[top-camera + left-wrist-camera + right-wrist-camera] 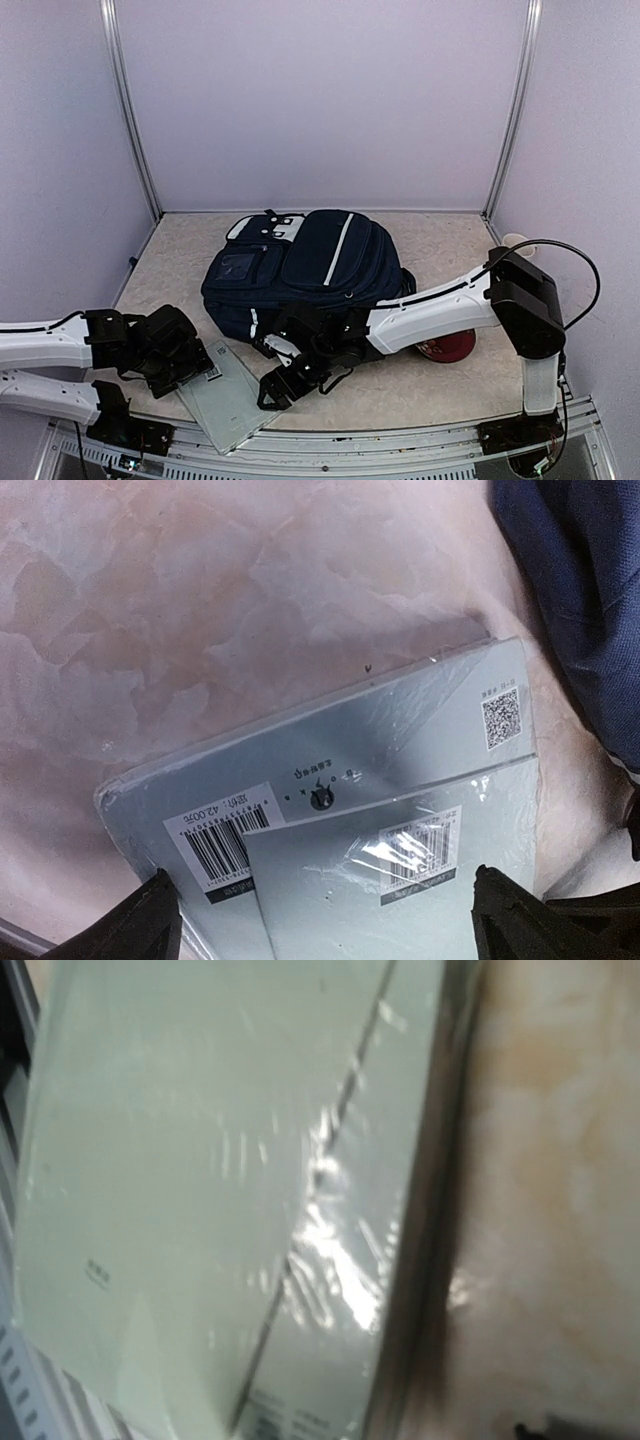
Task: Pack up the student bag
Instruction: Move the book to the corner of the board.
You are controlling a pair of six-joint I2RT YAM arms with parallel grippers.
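Observation:
The student bag (pixel 300 268), dark navy with a white stripe, lies flat mid-table; its fabric fills the top right corner of the left wrist view (pixel 580 590). Two thin grey plastic-wrapped books (pixel 232 392) lie overlapped in front of it near the table's edge. My left gripper (pixel 195 368) hovers over their left part, open wide (pixel 330 925), with one fingertip on each side of the upper book (pixel 400 900) and nothing held. My right gripper (pixel 285 385) hangs over the books' right edge with its fingers apart. The right wrist view is blurred and shows mostly the books (pixel 220 1180).
A red round object (pixel 452 347) lies partly under the right forearm. A small white object (pixel 515 241) stands at the back right corner. The near table edge with its metal rail (pixel 330 440) runs just below the books. Beige tabletop (pixel 560 1160) shows beside them.

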